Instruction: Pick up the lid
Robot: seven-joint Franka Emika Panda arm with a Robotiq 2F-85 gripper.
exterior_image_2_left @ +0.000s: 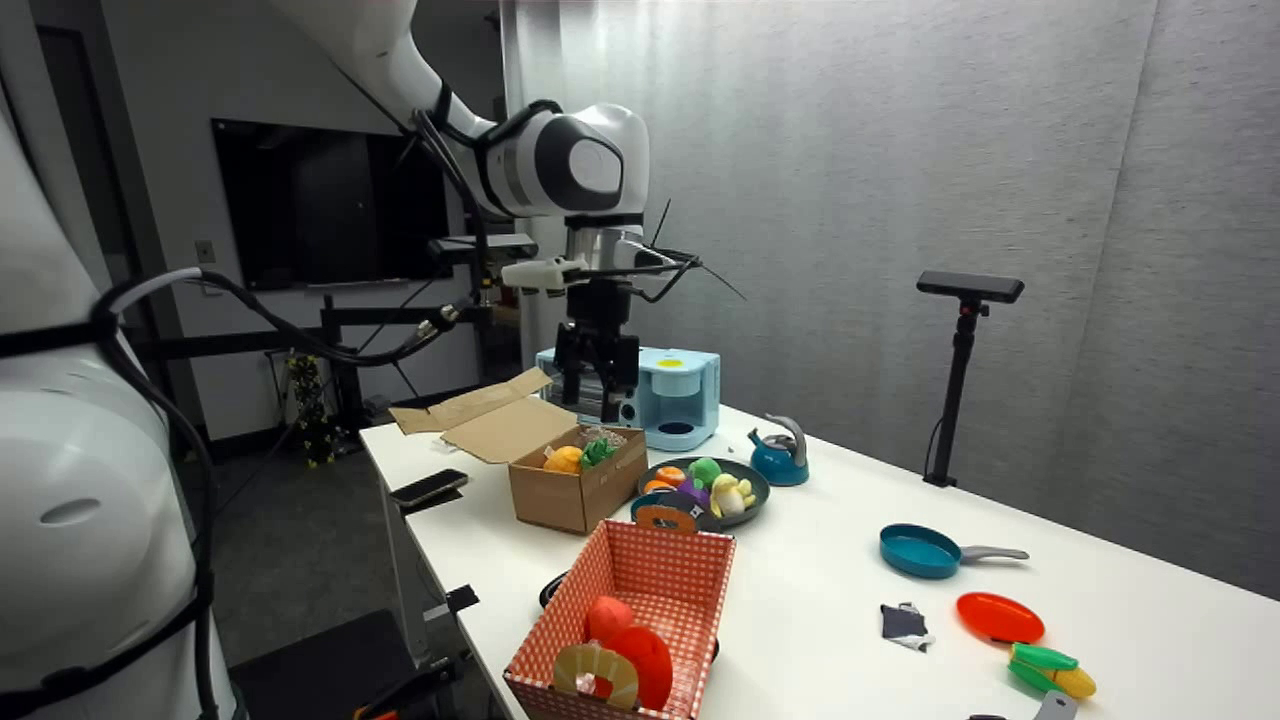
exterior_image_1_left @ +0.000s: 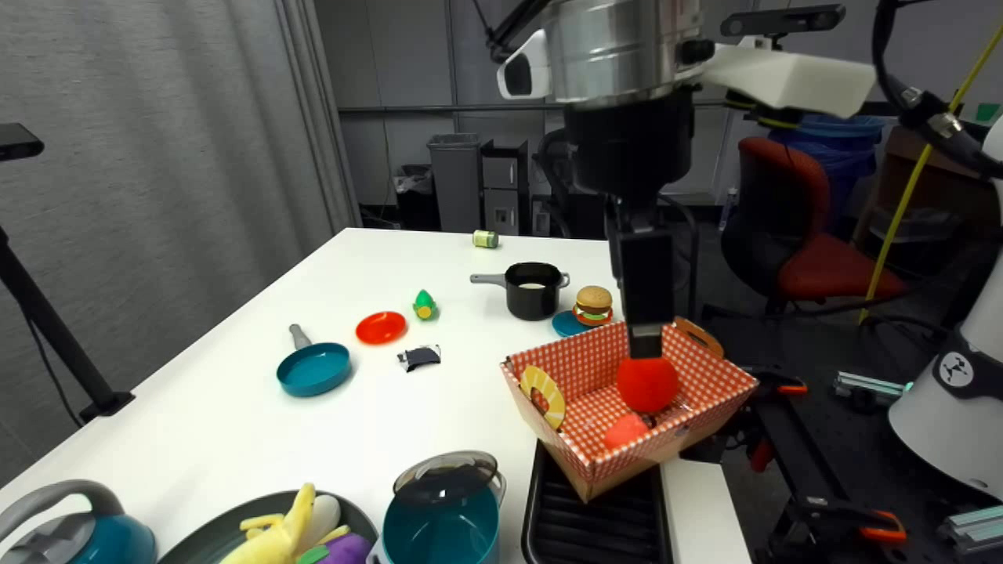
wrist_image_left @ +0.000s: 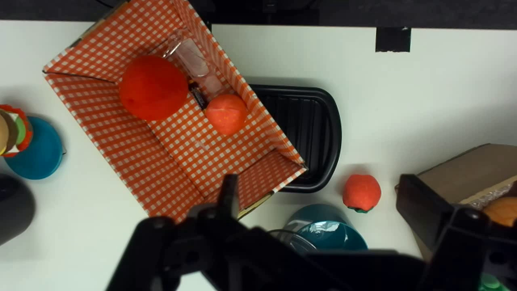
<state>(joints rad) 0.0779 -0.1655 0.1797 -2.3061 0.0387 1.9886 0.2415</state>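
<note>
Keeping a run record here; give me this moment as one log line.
lid: askew over pot, mouth partly uncovered | pincer: open, nothing held | status: lid not picked up

Claw point(exterior_image_2_left: 590, 403) hangs spread above table point(exterior_image_2_left: 830, 610); checked basket point(exterior_image_2_left: 682, 562) holds red toys point(exterior_image_2_left: 647, 662); teal kettle point(exterior_image_2_left: 778, 463) near loaded pan point(exterior_image_2_left: 748, 471).

My gripper point(wrist_image_left: 319, 186) shows a matt, plastic-like finish, and my wrist collar point(exterior_image_1_left: 619, 59) polished metal. The lid point(exterior_image_1_left: 445, 479) appears smooth and glossy, its edge metallic. The checked box point(wrist_image_left: 121, 149) looks papery, the carton point(exterior_image_2_left: 545, 500) matt cardboard, the curtain point(exterior_image_2_left: 850, 200) coarsely textured cloth.
</note>
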